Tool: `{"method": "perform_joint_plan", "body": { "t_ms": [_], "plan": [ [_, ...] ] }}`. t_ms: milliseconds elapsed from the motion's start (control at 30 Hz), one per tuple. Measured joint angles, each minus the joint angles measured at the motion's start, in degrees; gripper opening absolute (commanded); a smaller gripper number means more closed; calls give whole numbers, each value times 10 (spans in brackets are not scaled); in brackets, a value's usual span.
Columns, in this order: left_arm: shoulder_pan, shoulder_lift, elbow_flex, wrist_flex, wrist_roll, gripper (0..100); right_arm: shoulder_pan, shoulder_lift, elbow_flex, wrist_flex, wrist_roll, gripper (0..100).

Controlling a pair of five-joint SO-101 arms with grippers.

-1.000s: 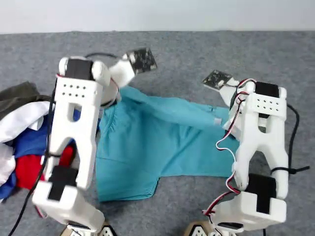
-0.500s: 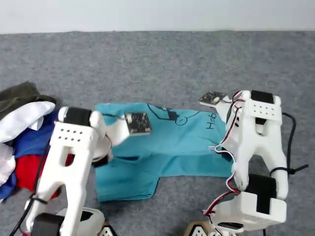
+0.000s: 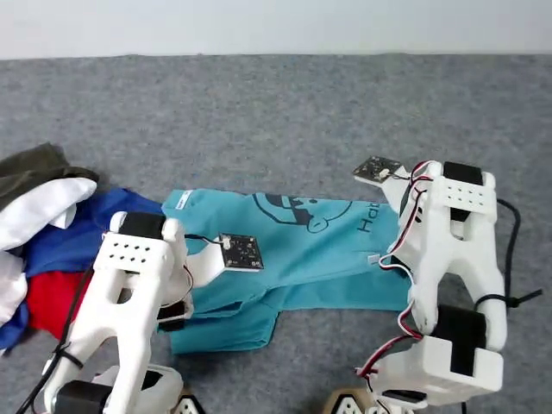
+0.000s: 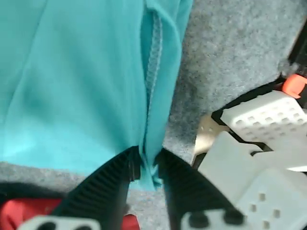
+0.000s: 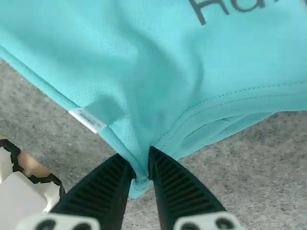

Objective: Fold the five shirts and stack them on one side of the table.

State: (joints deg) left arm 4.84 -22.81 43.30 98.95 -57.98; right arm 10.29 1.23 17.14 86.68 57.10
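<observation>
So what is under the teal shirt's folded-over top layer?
The teal fabric shirt is doubled over: its own lower layer pokes out at the near left corner, on the grey felt table. Anything else beneath is covered.

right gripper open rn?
No, the right gripper is shut, its fingers pinching a fold at the teal shirt edge.

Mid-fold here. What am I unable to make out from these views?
1. High view: the pile of shirts runs off the left edge and overlaps itself, so the count is unclear.
2. High view: the left arm covers the near-left corner of the teal shirt; the right arm covers its right edge.
3. Wrist views: how many fabric layers the left end effector and right end effector pinch is hidden between their fingers.
</observation>
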Motion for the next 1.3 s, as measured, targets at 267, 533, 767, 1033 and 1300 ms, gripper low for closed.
{"method": "perform_joint_plan", "body": {
  "t_ms": [267,533,767,1033,1300],
  "plan": [
    [0,-1,-35,0,113,174,0,0,-10,69,0,251],
    [0,-1,-139,-46,222,164,0,-1,-118,84,-13,147],
    [0,-1,-137,-252,412,14,-26,2,-124,-40,-155,29],
    [0,89,-102,-432,458,16,-50,125,-108,-157,-224,18],
    [-3,319,-222,-441,461,16,-51,214,-108,-228,-228,18]
  ]
}}
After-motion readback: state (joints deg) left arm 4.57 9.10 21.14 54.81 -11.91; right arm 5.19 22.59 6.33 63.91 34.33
